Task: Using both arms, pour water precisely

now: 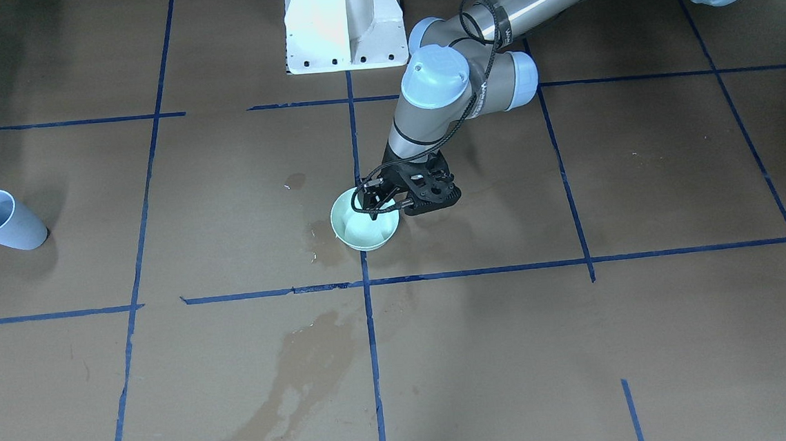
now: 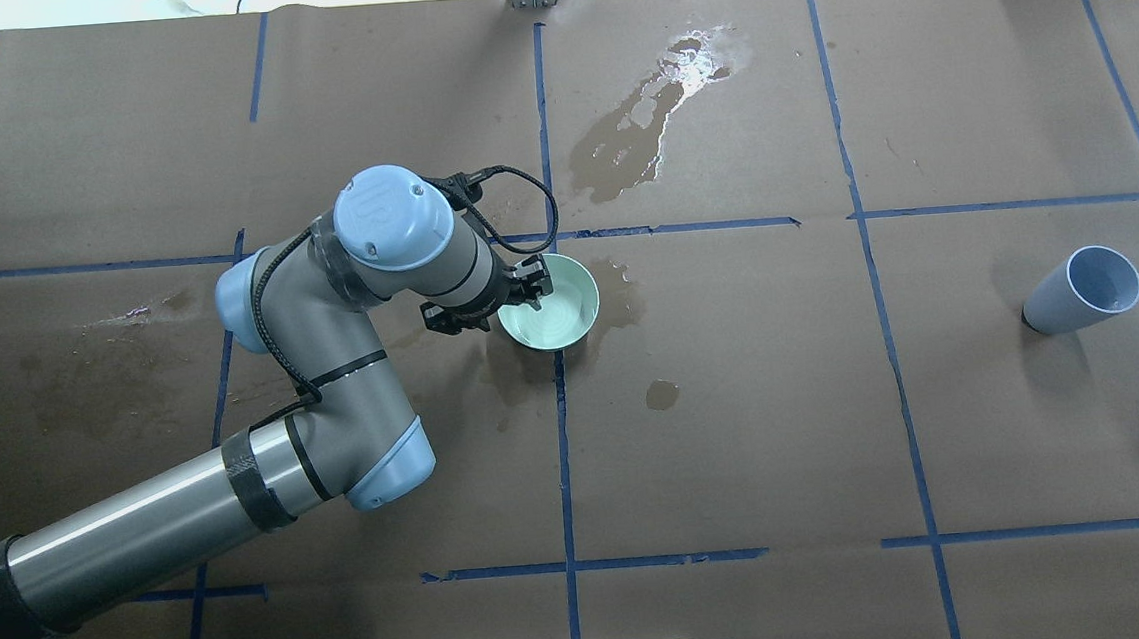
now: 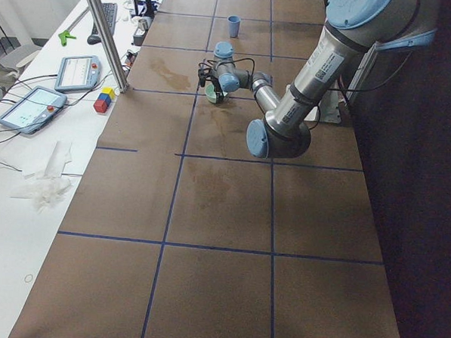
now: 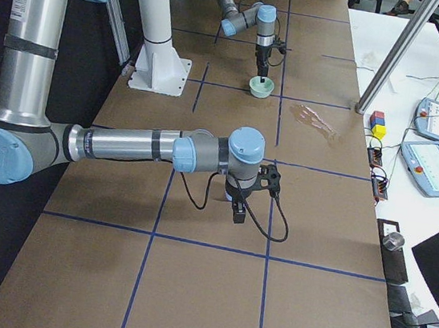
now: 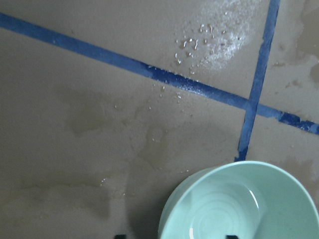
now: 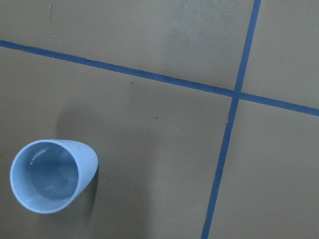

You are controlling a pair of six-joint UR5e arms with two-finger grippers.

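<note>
A pale green bowl (image 1: 366, 236) (image 2: 564, 315) sits mid-table where two blue tape lines cross. My left gripper (image 1: 375, 208) (image 2: 528, 297) hangs open over its rim, one finger inside and one outside. In the left wrist view the bowl (image 5: 239, 209) shows only a faint glint of water. A light blue cup (image 1: 2, 220) (image 2: 1079, 289) stands alone far to my right. The right wrist view looks down into the cup (image 6: 50, 174); I cannot make out water there. My right gripper (image 4: 235, 211) points down above the table, and I cannot tell whether it is open or shut.
Brown wet stains (image 1: 294, 386) (image 2: 637, 134) mark the paper, and droplets (image 5: 199, 45) glint near the tape. A white pedestal (image 1: 344, 23) stands at the robot's side. Tablets (image 3: 32, 106), coloured blocks (image 3: 102, 100) and a metal pole (image 3: 104, 34) stand along the operators' edge.
</note>
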